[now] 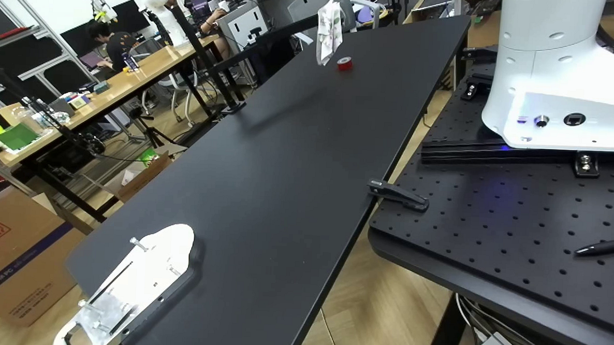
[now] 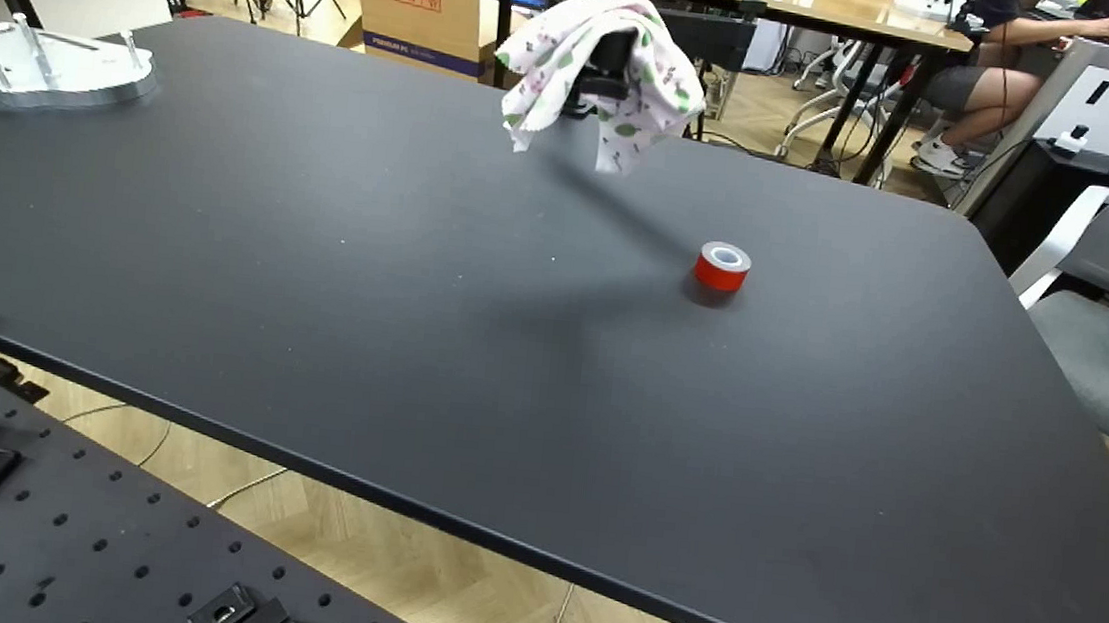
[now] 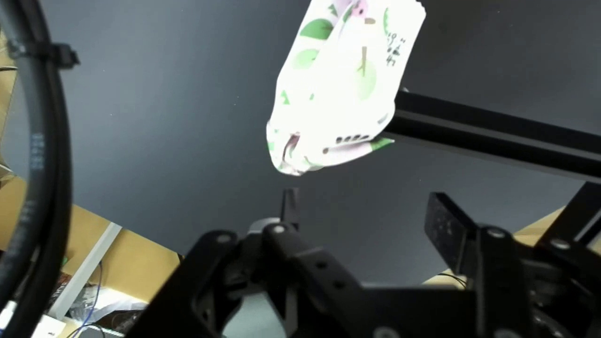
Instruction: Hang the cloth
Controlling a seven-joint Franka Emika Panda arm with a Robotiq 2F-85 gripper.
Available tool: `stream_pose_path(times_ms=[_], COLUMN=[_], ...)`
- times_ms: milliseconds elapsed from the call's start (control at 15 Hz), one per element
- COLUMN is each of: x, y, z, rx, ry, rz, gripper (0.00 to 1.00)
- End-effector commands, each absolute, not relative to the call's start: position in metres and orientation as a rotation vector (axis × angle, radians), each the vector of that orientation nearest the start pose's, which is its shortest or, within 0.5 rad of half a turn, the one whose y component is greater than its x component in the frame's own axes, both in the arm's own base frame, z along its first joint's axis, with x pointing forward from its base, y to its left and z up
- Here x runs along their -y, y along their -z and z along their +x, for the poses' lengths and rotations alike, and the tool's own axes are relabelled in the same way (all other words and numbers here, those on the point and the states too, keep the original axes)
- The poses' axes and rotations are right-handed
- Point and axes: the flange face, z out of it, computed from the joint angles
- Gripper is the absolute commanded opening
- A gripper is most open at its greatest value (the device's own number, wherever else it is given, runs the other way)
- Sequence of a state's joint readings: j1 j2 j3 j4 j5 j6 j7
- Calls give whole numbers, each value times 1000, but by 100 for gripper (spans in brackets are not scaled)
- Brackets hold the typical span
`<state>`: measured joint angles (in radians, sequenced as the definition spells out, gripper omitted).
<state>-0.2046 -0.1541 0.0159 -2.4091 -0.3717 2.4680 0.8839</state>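
The cloth (image 1: 328,32) is white with a green and pink pattern. It hangs draped over the end of a black horizontal bar (image 1: 281,40), above the black table. In an exterior view the cloth (image 2: 670,76) falls on both sides of the bar's dark end (image 2: 609,60). In the wrist view the cloth (image 3: 345,80) lies just beyond the fingertips, apart from them, with the bar (image 3: 493,127) running off to the right. My gripper (image 3: 364,204) is open, with nothing between its fingers. The gripper is out of view in both exterior views.
A red tape roll (image 1: 345,64) stands on the table (image 1: 285,192) near the cloth; it also shows in an exterior view (image 2: 722,271). A white plate with metal posts (image 1: 150,261) lies at the table's far end. The bar's upright post (image 1: 201,48) stands at the table edge.
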Motion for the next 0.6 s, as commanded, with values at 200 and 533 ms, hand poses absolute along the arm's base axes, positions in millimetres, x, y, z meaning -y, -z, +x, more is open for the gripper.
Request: stream_pose_path(times_ms=[200,533], x=[79,72], y=[-414,-425], z=[483,482], rx=[-1243,-1224], ry=[553,589], rz=[-3006,-3000], gripper=[97,100])
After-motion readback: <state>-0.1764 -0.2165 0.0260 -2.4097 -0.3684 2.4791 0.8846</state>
